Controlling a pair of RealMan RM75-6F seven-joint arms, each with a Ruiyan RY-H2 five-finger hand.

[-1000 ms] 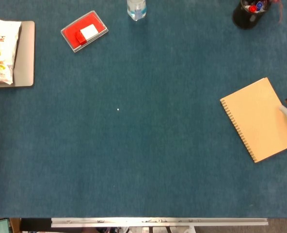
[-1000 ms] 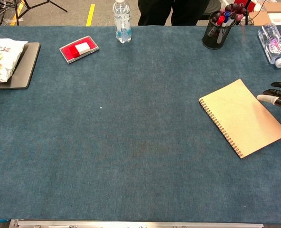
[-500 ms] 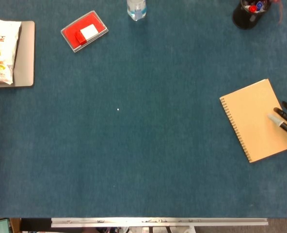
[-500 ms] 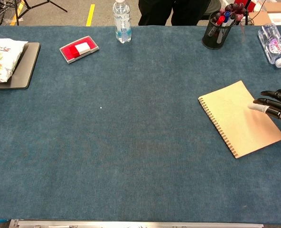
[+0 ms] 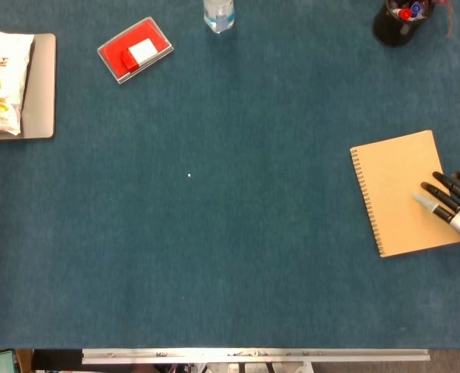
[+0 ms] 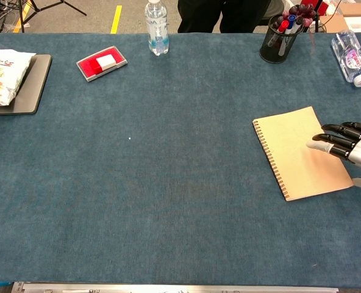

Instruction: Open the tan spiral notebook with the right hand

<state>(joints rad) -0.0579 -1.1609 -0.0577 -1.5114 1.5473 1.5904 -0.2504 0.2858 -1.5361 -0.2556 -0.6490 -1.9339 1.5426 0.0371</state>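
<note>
Tan spiral notebook lies closed at 3 o'clock on the table, spiral edge left. Right hand rests fingers extended on its right side, grasping nothing. Cover not lifted; opening remains. Left hand unseen.

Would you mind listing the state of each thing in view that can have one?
Tan spiral notebook: closed, flat on the table.
Right robot hand: fingers extended over the notebook's right part, holding nothing.
Upright water bottle: capped, standing.
Lying water bottle: capped, on its side.
Pen cup: upright, holding pens.
Red case: lying flat.
Snack bag: lying on a grey tray.
</note>
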